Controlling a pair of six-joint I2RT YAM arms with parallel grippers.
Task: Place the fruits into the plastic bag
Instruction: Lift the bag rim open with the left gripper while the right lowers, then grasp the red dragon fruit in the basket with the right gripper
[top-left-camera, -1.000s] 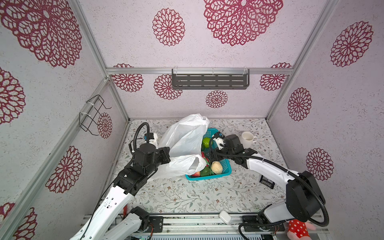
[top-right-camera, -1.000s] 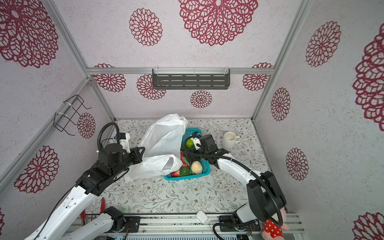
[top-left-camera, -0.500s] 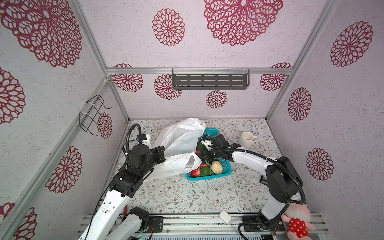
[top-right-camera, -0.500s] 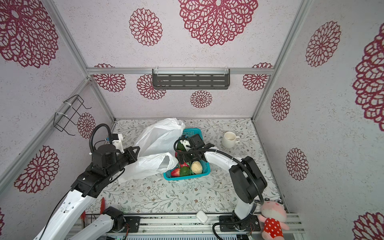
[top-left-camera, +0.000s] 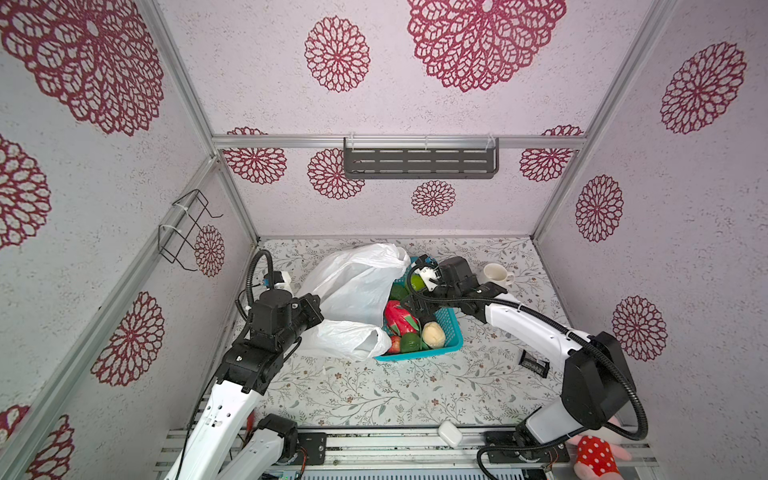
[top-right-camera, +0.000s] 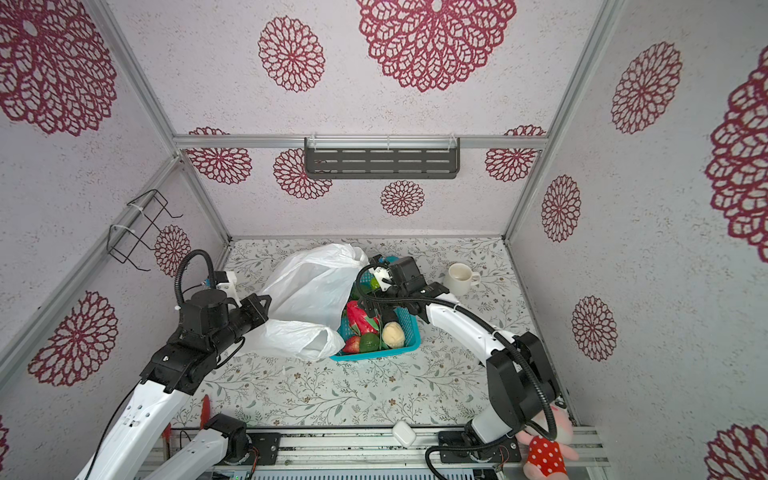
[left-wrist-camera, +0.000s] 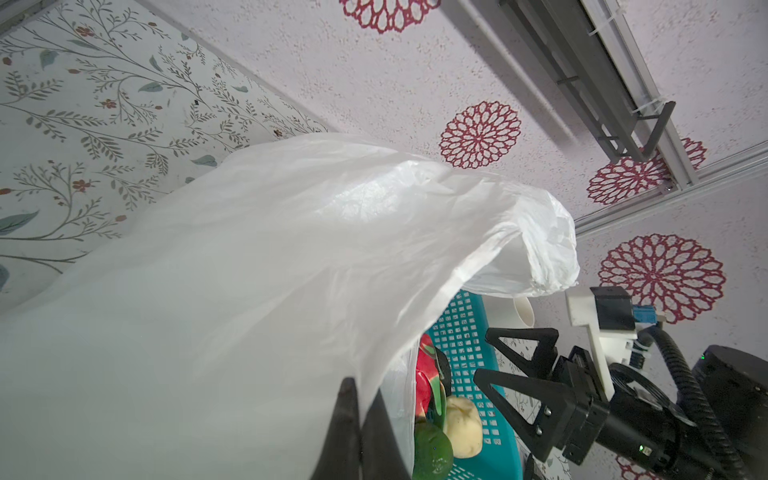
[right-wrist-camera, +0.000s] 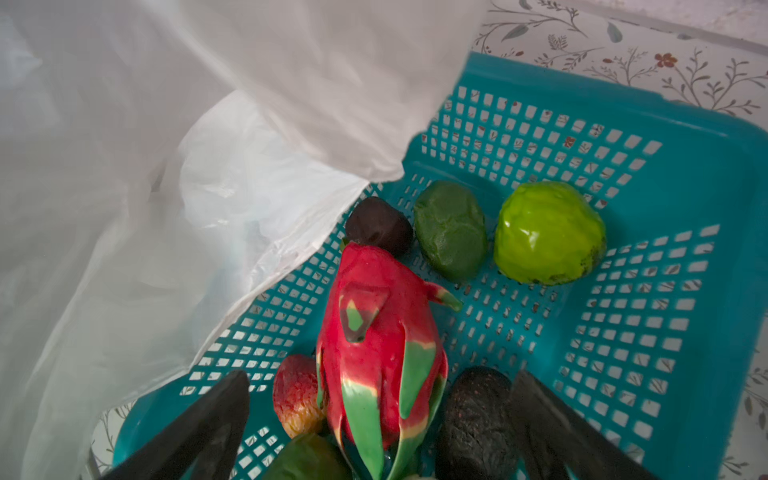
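The white plastic bag (top-left-camera: 353, 282) (left-wrist-camera: 249, 270) lies slumped against the left side of the teal basket (top-left-camera: 453, 332) (right-wrist-camera: 623, 145). My left gripper (top-left-camera: 320, 316) (left-wrist-camera: 361, 411) is shut on the bag's edge. The fruits lie in the basket: a red dragon fruit (top-left-camera: 399, 318) (right-wrist-camera: 378, 332), a dark green oval one (right-wrist-camera: 451, 230), a bright green round one (right-wrist-camera: 548, 232), a pale yellow knobbly one (top-left-camera: 433, 334) (left-wrist-camera: 463, 428), and others. My right gripper (top-left-camera: 415, 307) (right-wrist-camera: 380, 399) hangs open just above the basket, its fingers either side of the dragon fruit's lower end.
A white cup (top-left-camera: 496, 274) stands right of the basket. A small black object (top-left-camera: 534, 363) lies on the mat further right and a white case (top-left-camera: 449, 433) at the front rail. A plush toy (top-left-camera: 594, 457) sits at the front right corner.
The right gripper has moved slightly left and up over the fruits in the basket, still open. The bag's top has sunk a little, with the left gripper still shut on it.
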